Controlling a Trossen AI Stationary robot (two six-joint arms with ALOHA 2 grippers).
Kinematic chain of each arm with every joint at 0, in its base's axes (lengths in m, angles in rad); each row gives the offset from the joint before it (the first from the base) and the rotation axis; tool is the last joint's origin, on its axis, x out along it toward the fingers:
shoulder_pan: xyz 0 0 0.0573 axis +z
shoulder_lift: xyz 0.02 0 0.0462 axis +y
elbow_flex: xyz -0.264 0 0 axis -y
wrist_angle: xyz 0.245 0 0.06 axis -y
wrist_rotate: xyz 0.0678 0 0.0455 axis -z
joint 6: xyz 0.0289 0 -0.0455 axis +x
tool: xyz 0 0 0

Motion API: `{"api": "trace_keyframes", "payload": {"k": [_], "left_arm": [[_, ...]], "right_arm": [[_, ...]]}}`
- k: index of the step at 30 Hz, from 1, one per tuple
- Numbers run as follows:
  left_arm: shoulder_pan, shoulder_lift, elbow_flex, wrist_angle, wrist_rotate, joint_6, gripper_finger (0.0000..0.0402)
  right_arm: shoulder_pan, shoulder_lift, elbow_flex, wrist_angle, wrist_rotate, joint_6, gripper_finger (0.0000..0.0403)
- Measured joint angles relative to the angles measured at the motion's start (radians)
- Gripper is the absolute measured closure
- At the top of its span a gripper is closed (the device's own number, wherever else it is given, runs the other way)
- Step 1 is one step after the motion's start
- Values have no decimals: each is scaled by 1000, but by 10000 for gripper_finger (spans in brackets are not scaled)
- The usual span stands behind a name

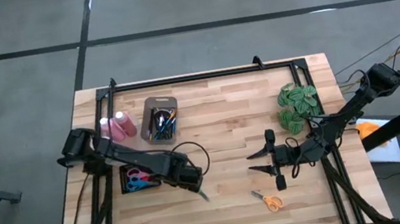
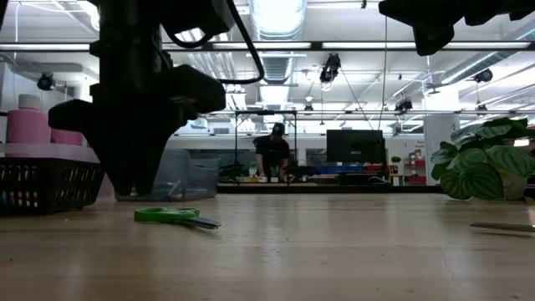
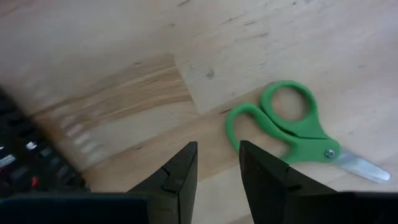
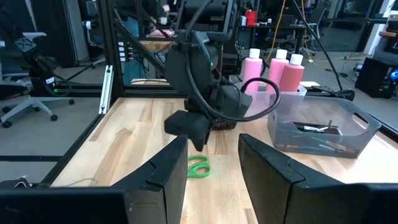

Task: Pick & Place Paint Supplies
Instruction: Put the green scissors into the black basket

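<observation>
**Two grippers hovered over a cluttered desk**

Two dark arms worked above a pale, butcher-block wooden desk (image 1: 220, 137). The left gripper (image 3: 217, 163) hung just above green plastic-handled scissors (image 3: 297, 127), its fingers parted by a narrow gap and pinching nothing. The right gripper (image 1: 261, 161), held mid-desk, was likewise spread and empty, facing the left arm. Three pink bottles (image 4: 273, 70) with white caps stood at the far left edge, just beside a translucent grey bin (image 1: 161, 119) holding thin paintbrushes (image 1: 163, 124). A black wire basket (image 1: 136, 179) of blue and pink items lay partly under the left arm. Orange-handled scissors (image 1: 269, 199) rested near the front, and a leafy green plant (image 1: 297, 105) stood by the right arm.
</observation>
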Motion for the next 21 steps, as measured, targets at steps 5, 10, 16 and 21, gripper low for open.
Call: {"api": "trace_keyframes", "payload": {"k": [5, 10, 16, 21], "left_arm": [[2, 11, -2, 25, -3, 1, 282], [2, 11, -12, 50, -4, 1, 282], [2, 11, -12, 50, -30, 1, 282], [2, 11, -30, 75, -34, -2, 282]], "right_arm": [[0, 0, 0, 0, 0, -2, 261], [0, 0, 0, 0, 0, 0, 261], [0, 0, 0, 0, 0, 1, 261], [0, 0, 0, 0, 0, -4, 261]]}}
